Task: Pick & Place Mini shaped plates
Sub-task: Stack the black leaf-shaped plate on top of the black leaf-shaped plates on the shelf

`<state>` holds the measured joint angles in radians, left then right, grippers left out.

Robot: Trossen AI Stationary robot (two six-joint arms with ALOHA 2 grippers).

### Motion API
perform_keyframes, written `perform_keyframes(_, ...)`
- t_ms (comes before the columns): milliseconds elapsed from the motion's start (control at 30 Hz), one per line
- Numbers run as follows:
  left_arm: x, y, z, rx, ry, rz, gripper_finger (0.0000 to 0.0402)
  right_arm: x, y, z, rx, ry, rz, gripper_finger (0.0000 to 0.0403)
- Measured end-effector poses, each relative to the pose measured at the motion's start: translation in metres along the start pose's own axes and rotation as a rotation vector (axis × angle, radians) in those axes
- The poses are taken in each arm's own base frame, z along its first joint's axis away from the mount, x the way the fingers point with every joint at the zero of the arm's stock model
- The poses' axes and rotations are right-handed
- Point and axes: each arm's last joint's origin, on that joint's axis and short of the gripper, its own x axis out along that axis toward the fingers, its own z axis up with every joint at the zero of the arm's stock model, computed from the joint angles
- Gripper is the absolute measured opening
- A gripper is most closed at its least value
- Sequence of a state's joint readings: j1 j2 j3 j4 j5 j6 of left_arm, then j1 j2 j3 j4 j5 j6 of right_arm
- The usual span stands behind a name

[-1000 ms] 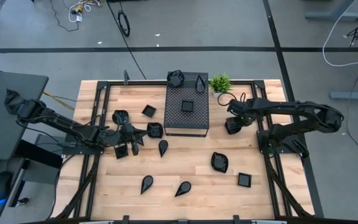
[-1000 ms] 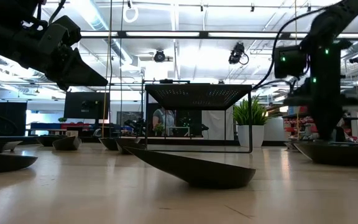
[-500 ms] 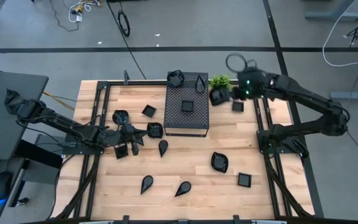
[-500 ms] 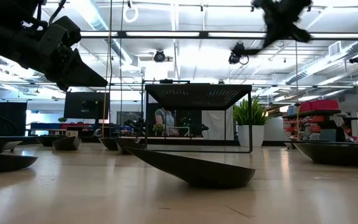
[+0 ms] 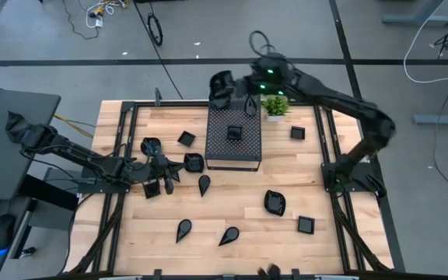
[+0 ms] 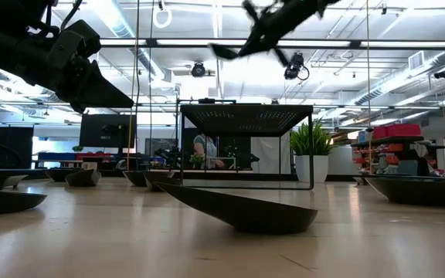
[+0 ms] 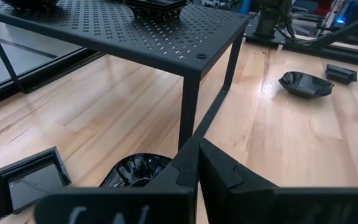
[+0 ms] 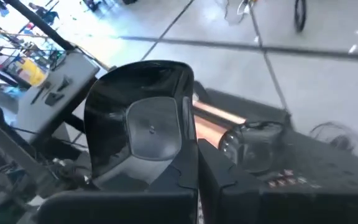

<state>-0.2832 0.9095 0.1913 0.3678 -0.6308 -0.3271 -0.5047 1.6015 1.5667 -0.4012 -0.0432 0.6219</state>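
plates point(image 5: 274, 202) lie scattered over the wooden desk point(image 5: 232, 210) around the perforated box point(image 5: 234, 138), and several are hard to read: in the low view the near ones show only as dark rims edge-on, and the box's far-left corner is partly covered by the right tool point(image 5: 225, 85) and what it carries. the left wrist view cuts off the square dish point(image 7: 28, 182) and the rounded one point(image 7: 135, 171) beside the box leg at the frame's lower part.

a second ago the right arm was low, to the right of the box; half a second ago it was lifted near the potted plant point(image 5: 275, 103); now it reaches over the box's far-left corner. a square plate point(image 5: 298, 133) now lies right of the box where none showed a second ago.

the right tool is clamped on a rounded plate point(image 8: 143, 127), carried high above the box in the low view. the left tool point(image 5: 169, 173) rests low on the desk just left of the box, fingers pressed together, gripping nothing, with plates close around it.
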Motion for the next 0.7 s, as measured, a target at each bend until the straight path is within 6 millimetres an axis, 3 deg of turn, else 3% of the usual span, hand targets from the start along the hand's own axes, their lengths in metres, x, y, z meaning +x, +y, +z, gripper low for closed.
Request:
perform_keyframes(133,0.0,0.0,0.0,0.0,0.0,0.0,0.0016,0.044,-0.028,-0.004,0.114,0.089,0.004,0.0)
perform_keyframes(267,0.0,0.0,0.0,-0.001,0.0,0.0,0.0016,0.07,-0.054,-0.011,0.184,0.146,-0.052,0.0)
perform_keyframes(467,0.0,0.0,0.0,-0.001,0.0,0.0,0.0016,0.083,-0.067,-0.014,0.209,0.166,-0.08,0.0)
perform_keyframes(700,0.0,0.0,0.0,0.0,-0.001,0.001,0.0016,0.083,-0.07,-0.014,0.192,0.141,-0.134,0.0)
